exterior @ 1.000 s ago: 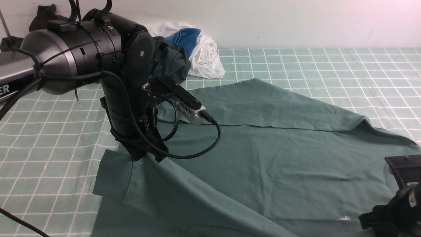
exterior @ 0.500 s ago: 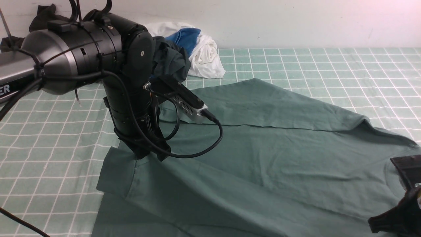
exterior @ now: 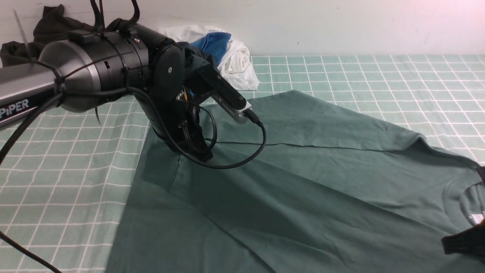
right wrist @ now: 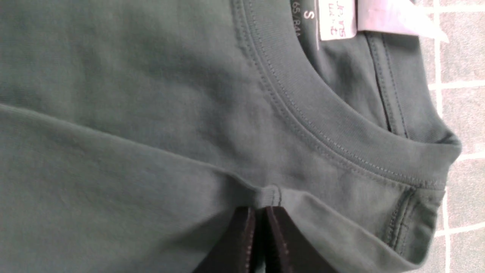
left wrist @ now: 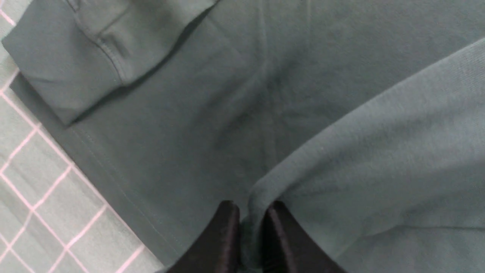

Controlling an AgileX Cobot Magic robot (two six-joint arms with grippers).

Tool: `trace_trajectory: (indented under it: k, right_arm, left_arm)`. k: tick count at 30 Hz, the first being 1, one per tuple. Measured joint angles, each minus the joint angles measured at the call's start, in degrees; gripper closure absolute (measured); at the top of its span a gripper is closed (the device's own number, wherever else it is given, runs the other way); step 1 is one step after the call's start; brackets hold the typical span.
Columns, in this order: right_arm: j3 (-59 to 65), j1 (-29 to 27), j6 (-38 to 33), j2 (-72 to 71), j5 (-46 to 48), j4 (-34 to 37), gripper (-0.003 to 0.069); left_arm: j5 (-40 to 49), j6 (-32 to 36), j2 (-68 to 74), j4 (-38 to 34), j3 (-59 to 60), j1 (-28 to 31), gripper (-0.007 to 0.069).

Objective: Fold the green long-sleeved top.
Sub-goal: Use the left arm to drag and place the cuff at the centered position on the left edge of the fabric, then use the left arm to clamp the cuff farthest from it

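On checked cloth [exterior: 57, 170], white wall [exterior: 341, 22] behind: your left gripper [left wrist: 250, 206] pinches the green long-sleeved top [exterior: 303, 182] at its 10 o'clock, right gripper [right wrist: 261, 210] pinches its 4 o'clock shoulder.

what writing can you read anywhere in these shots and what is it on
"PiPER": white letters on the side of the left arm, front view.
"S": printed inside the back of the neck of the green long-sleeved top, right wrist view.
"65/84": small print beside the S, cut off by the picture edge, so this is uncertain.
White sewn-in tag at the neck: it has print, but too blurred to read.
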Motion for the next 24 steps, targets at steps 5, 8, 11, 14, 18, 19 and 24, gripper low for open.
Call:
trace_trajectory:
  k: [5, 8, 11, 14, 18, 19, 24]
  right_arm:
    - [-2.3, 0.0, 0.1, 0.0, 1.7, -0.1, 0.046]
    - [-5.9, 0.0, -0.5, 0.0, 3.3, -0.1, 0.0371]
    - [-10.8, 0.0, -2.6, 0.0, 3.6, 0.7, 0.0324]
    - [-15.1, 0.0, -5.7, 0.0, 3.0, 3.3, 0.0309]
    - [-17.3, 0.0, -9.3, 0.0, 1.1, 6.7, 0.0308]
    - [-17.4, 0.0, -10.2, 0.0, 0.8, 7.3, 0.0308]
    - [-17.5, 0.0, -13.6, 0.2, 0.5, 9.4, 0.0308]
  left_arm:
    - [-0.4, -5.7, 1.8, 2.0, -2.0, 0.0, 0.0328]
    - [0.1, -12.6, 2.7, 2.7, -5.6, 0.6, 0.0218]
    - [1.7, -15.9, 4.6, 2.4, -11.3, 2.8, 0.0158]
    - [3.6, -16.7, 9.2, 0.3, -16.8, 7.0, 0.0146]
    - [3.7, -17.1, 15.7, -3.3, -21.5, 11.0, 0.0154]
    - [3.6, -17.1, 17.2, -3.9, -22.4, 11.7, 0.0157]
    - [2.8, -17.9, 24.3, -5.3, -26.5, 13.9, 0.0164]
